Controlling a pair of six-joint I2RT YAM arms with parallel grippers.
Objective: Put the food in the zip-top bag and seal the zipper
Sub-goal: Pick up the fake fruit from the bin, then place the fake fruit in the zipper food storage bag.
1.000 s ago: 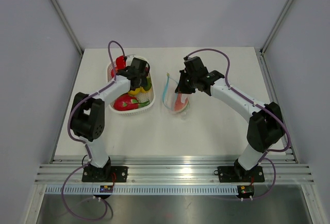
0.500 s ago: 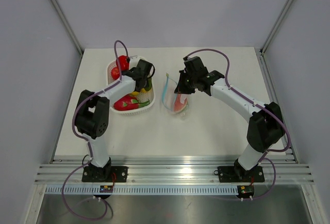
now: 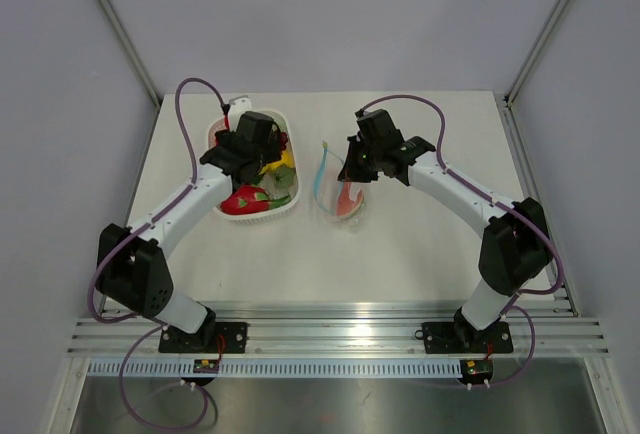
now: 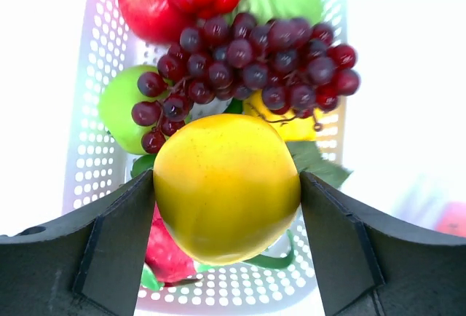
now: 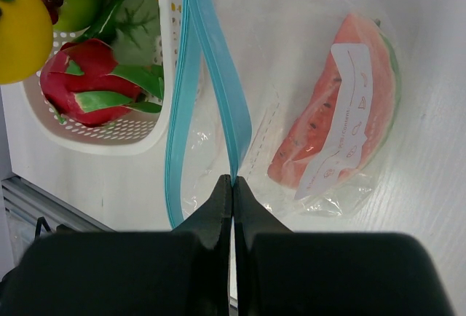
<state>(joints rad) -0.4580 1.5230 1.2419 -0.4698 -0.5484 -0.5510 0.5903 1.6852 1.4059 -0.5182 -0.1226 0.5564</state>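
My left gripper (image 4: 226, 185) is shut on a yellow round fruit (image 4: 226, 185) and holds it just above the white slotted basket (image 4: 91, 134); in the top view it hangs over the basket (image 3: 252, 142). The basket holds dark purple grapes (image 4: 247, 54), a red apple (image 4: 145, 3), a green apple (image 4: 120, 105) and a pink dragon fruit (image 4: 167, 254). My right gripper (image 5: 233, 181) is shut on one side of the pale blue zipper (image 5: 226, 97) and holds the mouth of the clear zip-top bag (image 3: 340, 189) open toward the basket. A watermelon slice (image 5: 338, 112) lies inside the bag.
The basket (image 3: 290, 209) stands at the back left, with the bag right beside its right rim. The bag's other zipper strip (image 5: 178, 112) hangs close to the basket wall (image 5: 171, 39). White table (image 3: 400, 254) lies in front, with grey walls on three sides.
The left arm's elbow has swung out and down toward the near left, and its gripper has shifted slightly left over the basket. The right arm and the bag have not moved.
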